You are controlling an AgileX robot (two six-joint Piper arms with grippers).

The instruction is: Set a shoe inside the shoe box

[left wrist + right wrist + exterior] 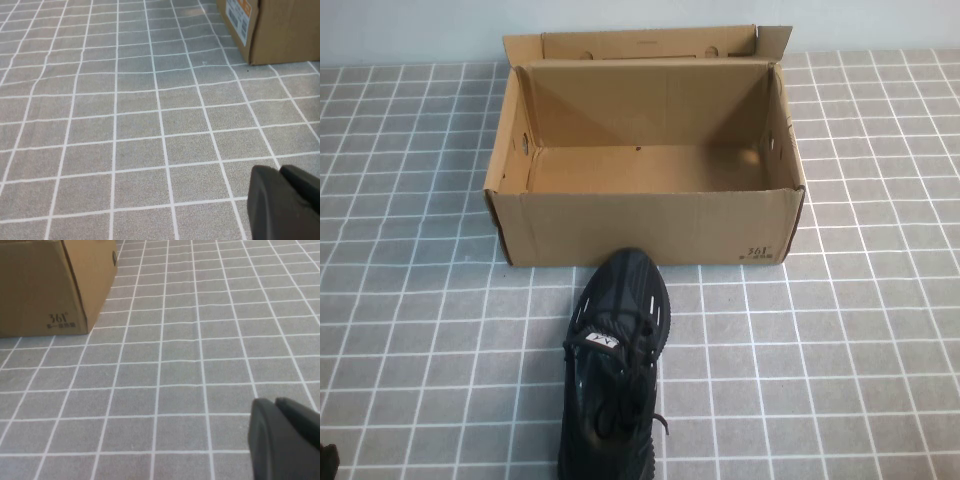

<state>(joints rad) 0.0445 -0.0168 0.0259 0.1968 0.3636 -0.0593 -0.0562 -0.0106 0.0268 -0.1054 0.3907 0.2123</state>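
Grey tiled cloth with white grid lines covers the counter [880,330], and a pale wall runs behind it. On it sits the brown cardboard shoe box [645,225], lid flap folded back, interior bare. The black knit shoe [617,365] lies in front of the box, toe nearly touching the front wall, heel toward the robot, upright on its sole.

Neither arm is over the work area. The left hand [285,205] shows only as a dark shape low above the counter, off to the left of the box; it is closed on nothing. The right hand [285,440] hangs low over bare cloth to the right of the box, and it is closed on nothing too. Both are well apart from the shoe, which lies between them.

The likely trouble: the soft knit upper may collapse under a pinch and let the shoe tilt or slip. Since the toe sits so close to the wall, a low lift could catch the rim and shove the light box back.
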